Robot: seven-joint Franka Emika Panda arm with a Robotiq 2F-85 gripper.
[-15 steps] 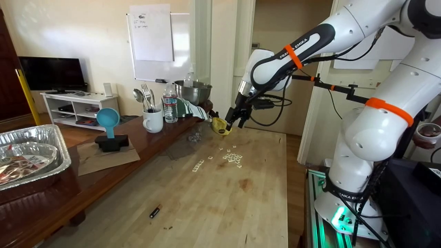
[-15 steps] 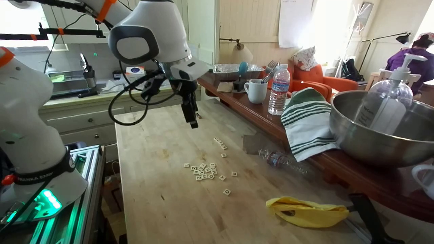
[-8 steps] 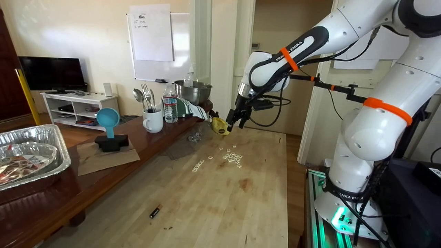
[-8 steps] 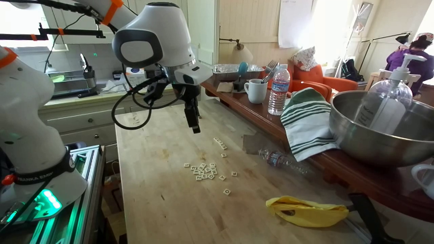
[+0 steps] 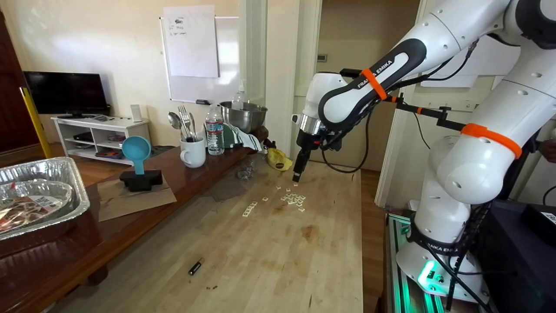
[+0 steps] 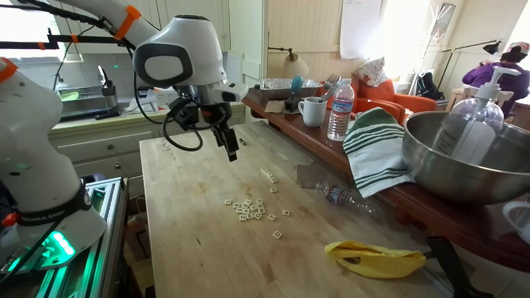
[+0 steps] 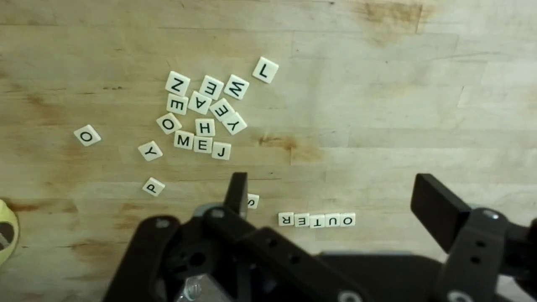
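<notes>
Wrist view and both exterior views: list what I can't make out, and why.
Wrist view: one side of a letter tile, hidden by the end effector.
Wrist view: most of the yellow pouch, cut off by the left edge.
Wrist view: a clear object, largely hidden by the end effector.
In an exterior view: the letters on the tile pile, too small to read.
In an exterior view: the handwriting, too small and blurred.

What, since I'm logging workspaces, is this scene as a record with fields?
Surface: pale wooden table
Gripper: black two-fingered gripper, open and empty, above the table
Row: five square cream letter tiles spelling OUTER, upside down in the wrist view
Single: square cream tile, letter partly hidden by a finger, apart from the row
Loose: more square cream tiles, some touching
Also there: yellow banana-shaped item
</notes>
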